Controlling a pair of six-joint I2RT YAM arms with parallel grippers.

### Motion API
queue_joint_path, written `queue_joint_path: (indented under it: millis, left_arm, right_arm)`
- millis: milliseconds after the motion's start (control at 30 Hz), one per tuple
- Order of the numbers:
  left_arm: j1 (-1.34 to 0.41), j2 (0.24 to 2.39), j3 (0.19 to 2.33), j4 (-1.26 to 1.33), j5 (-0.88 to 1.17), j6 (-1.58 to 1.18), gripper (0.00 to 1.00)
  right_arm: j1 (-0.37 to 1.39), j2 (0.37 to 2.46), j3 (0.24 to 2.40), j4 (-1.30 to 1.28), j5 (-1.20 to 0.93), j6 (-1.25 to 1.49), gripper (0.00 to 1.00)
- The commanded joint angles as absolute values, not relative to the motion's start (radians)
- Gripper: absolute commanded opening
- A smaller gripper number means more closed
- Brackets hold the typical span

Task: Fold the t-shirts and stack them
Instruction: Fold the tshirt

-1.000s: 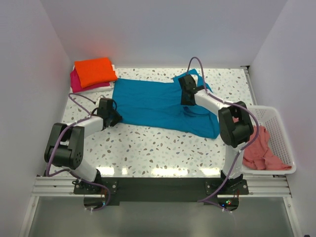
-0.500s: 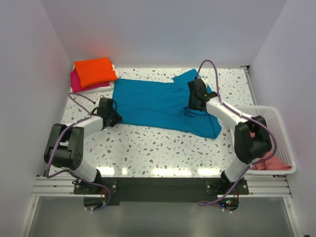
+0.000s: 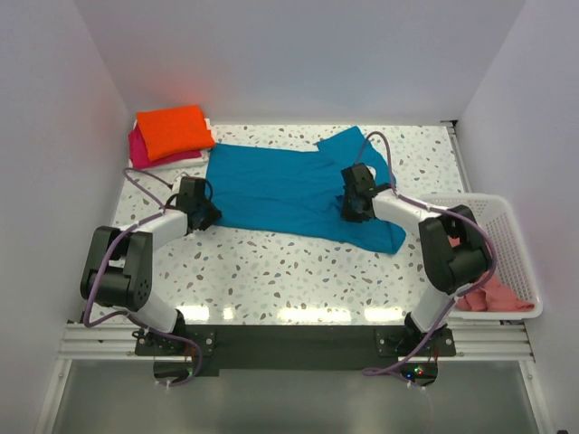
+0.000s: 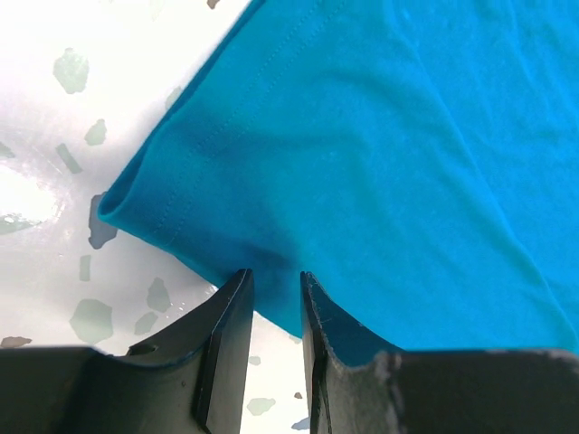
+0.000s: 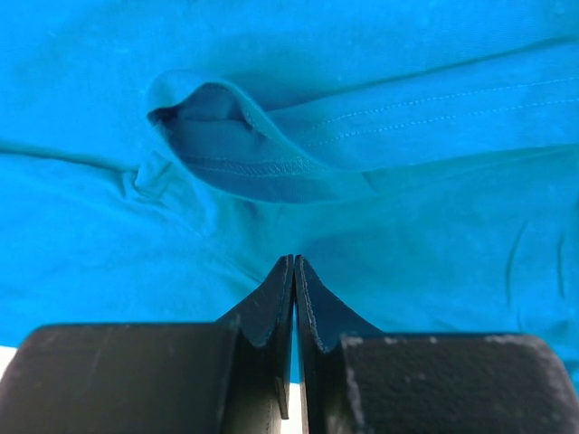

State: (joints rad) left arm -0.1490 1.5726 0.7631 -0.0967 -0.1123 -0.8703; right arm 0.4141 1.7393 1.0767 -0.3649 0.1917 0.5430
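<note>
teal shirt: teal blue cloth t-shirt (image 3: 289,192) lying spread on speckled worktop (image 3: 271,271)
left fingers (image 4: 276,282): pinching shirt's folded edge
right fingers (image 5: 294,264): clenched together over shirt, grasp unclear

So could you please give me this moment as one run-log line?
left gripper: pinching teal blue cloth t-shirt hem | right gripper: jaws shut on shirt

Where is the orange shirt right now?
In the overhead view, the orange t-shirt lies folded at the far left corner of the table, on top of a magenta t-shirt, just left of the spread teal t-shirt.
</note>
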Motion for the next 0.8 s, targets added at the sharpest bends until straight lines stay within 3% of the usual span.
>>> queue_joint_path:
  millis: [0, 467, 767]
  left_arm:
    - [-0.133, 1.552, 0.788, -0.101, -0.137, -0.844, 0.32]
    - [-0.114, 1.575, 0.781, -0.109, -0.143, -0.842, 0.32]
    - [-0.106, 1.591, 0.776, -0.106, -0.135, -0.844, 0.32]
  right_arm:
    - [0.417, 1.775, 1.117, -0.313, 0.210, 0.557, 0.07]
    - [0.361, 1.871, 1.247, -0.353, 0.276, 0.535, 0.13]
    - [0.337, 1.931, 1.344, -0.344, 0.328, 0.474, 0.25]
